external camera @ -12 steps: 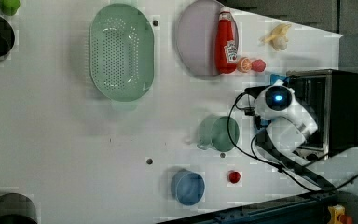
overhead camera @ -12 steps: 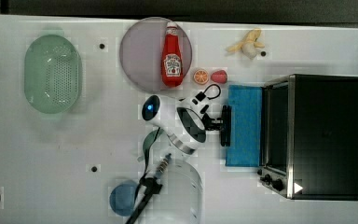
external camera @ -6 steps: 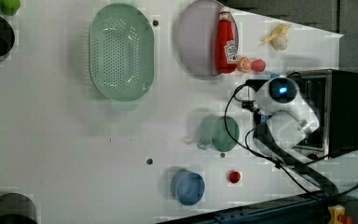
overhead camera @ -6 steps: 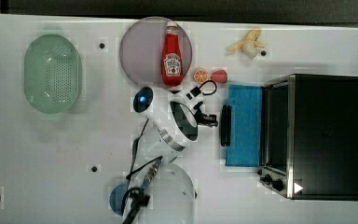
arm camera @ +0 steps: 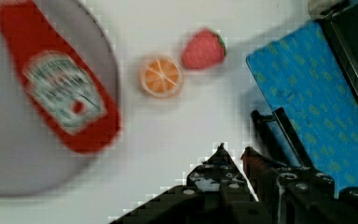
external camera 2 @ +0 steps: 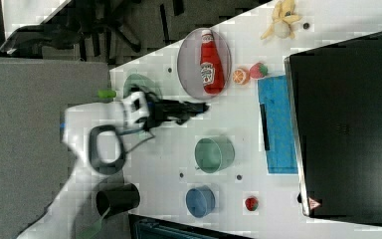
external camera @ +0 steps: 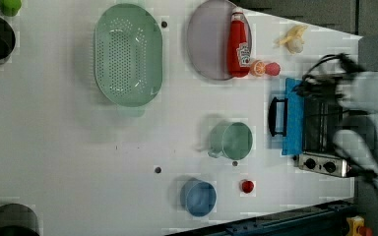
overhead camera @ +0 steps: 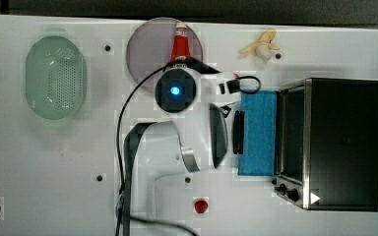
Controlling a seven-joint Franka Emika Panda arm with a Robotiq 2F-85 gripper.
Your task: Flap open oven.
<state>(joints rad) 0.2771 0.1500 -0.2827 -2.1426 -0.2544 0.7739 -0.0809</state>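
1. Lying flat on the bench (overhead camera: 54,162), the oven (overhead camera: 344,142) door (overhead camera: 258,132) is already folded down, blue glass up, at the top view's right.
2. Its bar handle (overhead camera: 237,132) marks the door's free edge.
3. Nothing sits between the pincer (arm camera: 233,154) fingers, which stand nearly together, off the handle.
4. Orange slice (arm camera: 161,77), strawberry (arm camera: 204,48) and ketchup bottle (external camera: 238,44) lie beside the door; bare bench elsewhere gives retreat room.

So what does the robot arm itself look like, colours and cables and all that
The arm is glossy white with rounded shells and dark grey joint bands. A round black cap near the wrist has a glowing blue light. Black cables loop along it, and the gripper is black.
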